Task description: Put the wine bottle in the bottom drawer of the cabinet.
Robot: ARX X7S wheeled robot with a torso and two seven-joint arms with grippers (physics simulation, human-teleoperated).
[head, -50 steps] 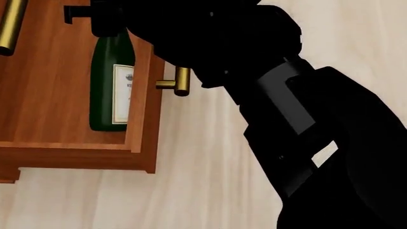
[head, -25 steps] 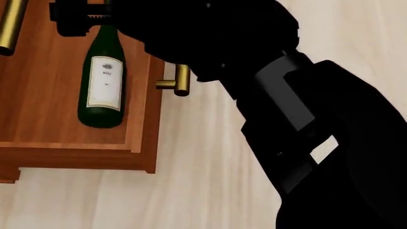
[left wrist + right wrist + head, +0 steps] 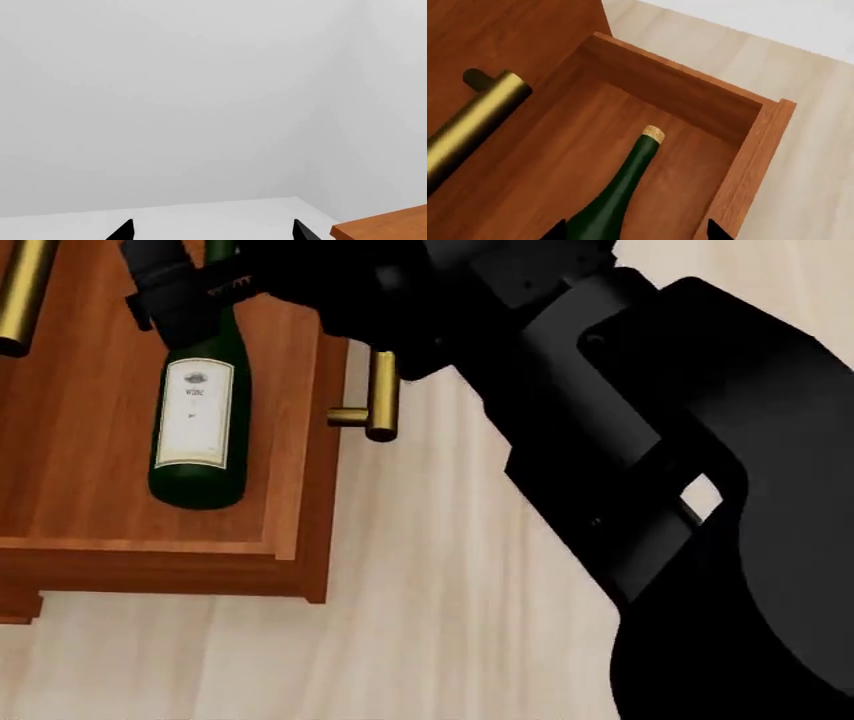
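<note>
The wine bottle point(image 3: 198, 430) lies on its side on the floor of the open bottom drawer point(image 3: 80, 470), white label up. In the right wrist view its green neck point(image 3: 627, 175) and tan cork point toward the drawer's end wall point(image 3: 680, 95). My right gripper point(image 3: 180, 295) hovers over the bottle's neck end. Its fingertips point(image 3: 554, 232) stand wide apart on either side of the bottle, so it is open point(image 3: 635, 232). My left gripper point(image 3: 212, 232) is open and empty, facing a grey wall. The cabinet point(image 3: 507, 30) rises behind the drawer.
The drawer's brass handle point(image 3: 383, 395) sticks out over the pale wooden floor point(image 3: 441, 620). The brass handle of the drawer above point(image 3: 474, 125) overhangs the open drawer. A cabinet corner point(image 3: 387, 225) shows beside my left gripper. My right arm point(image 3: 667, 460) fills the right of the head view.
The bottle has rolled label-up and shifted left in the drawer. My right arm has moved up and tilted, and its gripper now stands over the bottle's neck.
</note>
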